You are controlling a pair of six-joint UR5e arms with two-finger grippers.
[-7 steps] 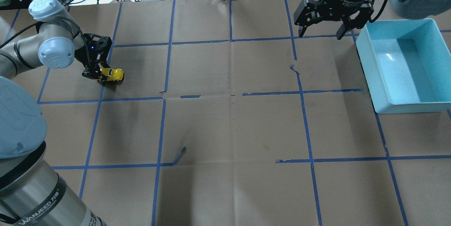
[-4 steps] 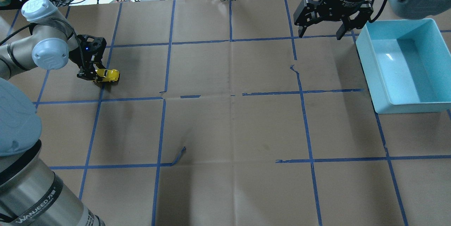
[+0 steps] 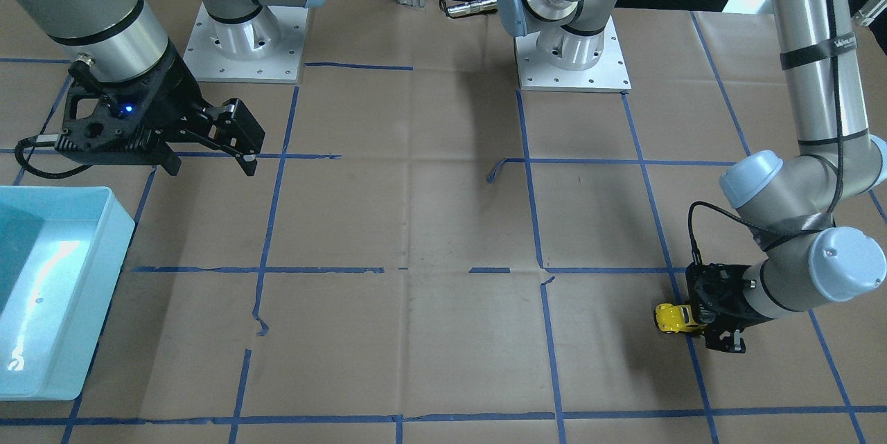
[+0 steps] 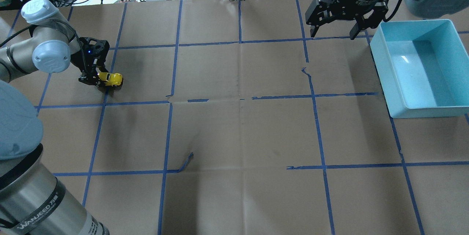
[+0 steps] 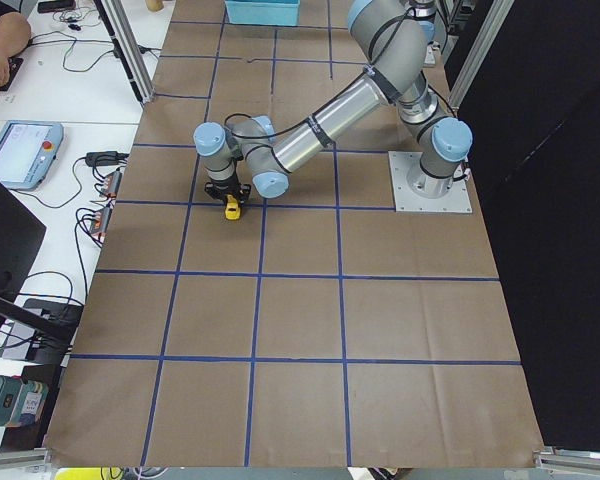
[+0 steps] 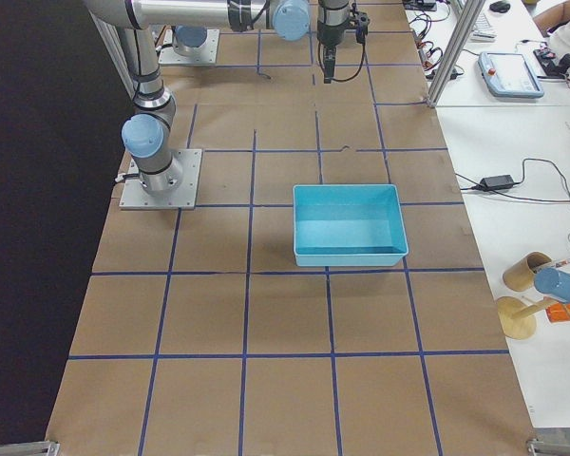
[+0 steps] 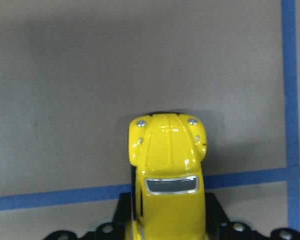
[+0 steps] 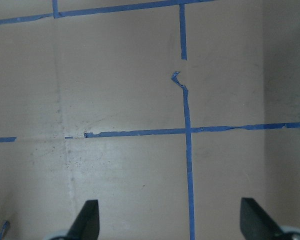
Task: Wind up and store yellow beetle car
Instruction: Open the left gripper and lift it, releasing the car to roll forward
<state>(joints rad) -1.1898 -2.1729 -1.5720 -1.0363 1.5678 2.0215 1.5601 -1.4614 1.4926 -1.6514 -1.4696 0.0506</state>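
Left gripper [image 4: 98,79] closed on the rear of the yellow beetle car [image 4: 111,78], at the far left of the table [image 4: 238,136]. The car is at table level; we cannot tell whether its wheels touch. From the car's nose we see a wide stretch of brown table, crossed by blue tape lines [image 4: 212,43], reaching to the light blue bin [image 4: 377,55] at the right edge. The right gripper [image 4: 333,36] hovers just beside the bin's far left corner, jaws spread wide with only table between them.

The overhead view hides the car's rear under the left gripper. The left wrist view shows its hood and windscreen projecting from between the fingers, over a tape line. The right side view shows the whole bin, set well in from the table's ends.
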